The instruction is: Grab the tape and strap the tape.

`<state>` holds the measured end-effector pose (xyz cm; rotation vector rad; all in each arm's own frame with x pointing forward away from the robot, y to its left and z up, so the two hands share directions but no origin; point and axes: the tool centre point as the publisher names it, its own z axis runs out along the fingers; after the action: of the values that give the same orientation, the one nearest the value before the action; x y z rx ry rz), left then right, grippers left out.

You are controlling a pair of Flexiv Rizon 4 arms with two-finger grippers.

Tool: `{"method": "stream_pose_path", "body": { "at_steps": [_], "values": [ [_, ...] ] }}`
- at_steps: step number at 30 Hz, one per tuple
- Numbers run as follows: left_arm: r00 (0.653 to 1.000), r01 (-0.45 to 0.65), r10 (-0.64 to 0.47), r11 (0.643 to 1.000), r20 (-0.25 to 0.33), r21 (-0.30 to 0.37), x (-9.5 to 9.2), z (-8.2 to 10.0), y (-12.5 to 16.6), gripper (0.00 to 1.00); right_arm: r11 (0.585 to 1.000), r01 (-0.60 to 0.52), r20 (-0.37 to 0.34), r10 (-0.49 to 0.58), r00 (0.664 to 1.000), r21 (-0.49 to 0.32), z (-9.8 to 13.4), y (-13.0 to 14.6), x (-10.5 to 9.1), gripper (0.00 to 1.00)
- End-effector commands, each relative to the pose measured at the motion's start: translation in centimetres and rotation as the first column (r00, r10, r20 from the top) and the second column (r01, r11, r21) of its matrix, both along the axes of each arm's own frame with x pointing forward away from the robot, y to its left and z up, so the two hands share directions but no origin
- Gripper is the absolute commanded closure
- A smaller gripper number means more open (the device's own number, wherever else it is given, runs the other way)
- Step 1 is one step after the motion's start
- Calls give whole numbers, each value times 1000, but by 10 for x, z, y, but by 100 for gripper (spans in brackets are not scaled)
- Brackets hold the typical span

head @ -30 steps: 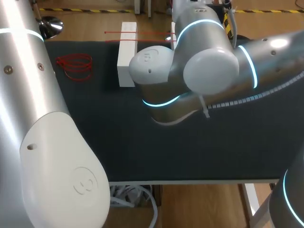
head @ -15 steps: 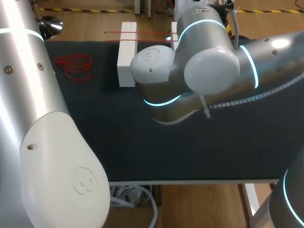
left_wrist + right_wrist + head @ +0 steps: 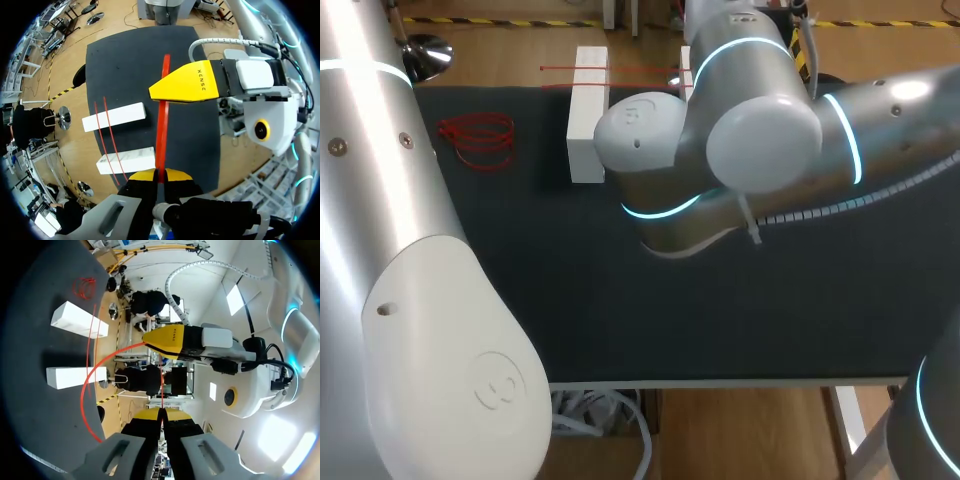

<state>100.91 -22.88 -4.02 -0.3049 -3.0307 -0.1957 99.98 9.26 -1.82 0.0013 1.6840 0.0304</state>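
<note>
Though the right arm (image 3: 750,150) blocks the overhead view, left gripper (image 3: 159,174) and right gripper (image 3: 161,411) both pinch the tape (image 3: 161,125); white blocks (image 3: 587,115) and red coil (image 3: 477,140) lie far left.

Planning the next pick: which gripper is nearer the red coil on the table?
Left, probably. From the right gripper, the red coil lies past both white blocks; the left gripper hangs raised, partway toward it. Both grip the red tape.

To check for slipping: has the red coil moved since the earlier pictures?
No. The red coil lies left of the white block, same gap as before.
</note>
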Motion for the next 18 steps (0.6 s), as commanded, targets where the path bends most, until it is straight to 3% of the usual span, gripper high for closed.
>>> {"method": "stream_pose_path", "body": {
  "at_steps": [1,18],
  "values": [
    [1000,-1,1,1000,-4,7,1,1,-2,100,1000,-5,-8,5,1000,-4,2,1,1,100],
    [1000,-1,1,1000,-4,7,1,1,-2,100,1000,-29,-16,29,999,-7,2,8,1,100]
  ]
}}
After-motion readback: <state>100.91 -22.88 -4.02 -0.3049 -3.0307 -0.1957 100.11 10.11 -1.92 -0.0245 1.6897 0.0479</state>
